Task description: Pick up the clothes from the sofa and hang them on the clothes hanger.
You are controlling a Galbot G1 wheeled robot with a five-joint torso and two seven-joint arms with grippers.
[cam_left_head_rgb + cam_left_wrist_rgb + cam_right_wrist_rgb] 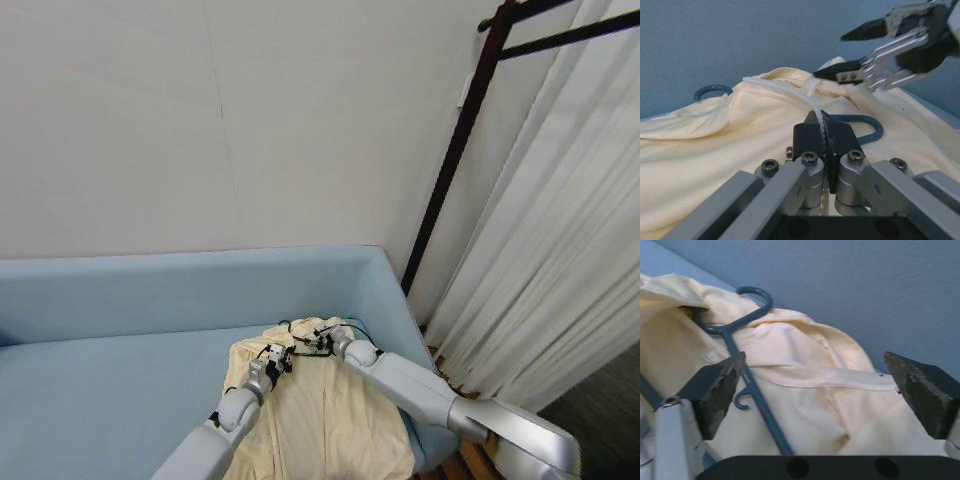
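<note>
A cream garment [320, 420] lies crumpled on the right end of the light blue sofa [120, 400], with a blue plastic hanger [735, 345] tucked in it, hook [757, 297] sticking out. My left gripper [277, 360] is shut on the garment's white ribbed edge strip [790, 92], pinched between the black fingertips [812, 135]. Just beyond it, over the collar, my right gripper [318, 343] is open. In the right wrist view its two dark pads [717, 390] stand wide apart above the cloth [805, 350], holding nothing. The left wrist view shows that right gripper [850, 55] hovering over the garment [715, 135].
A dark clothes rack [455, 150] rises at the sofa's right end, its bar high in the upper right. White curtains [560, 250] hang to its right. A plain wall backs the sofa, whose left seat is bare.
</note>
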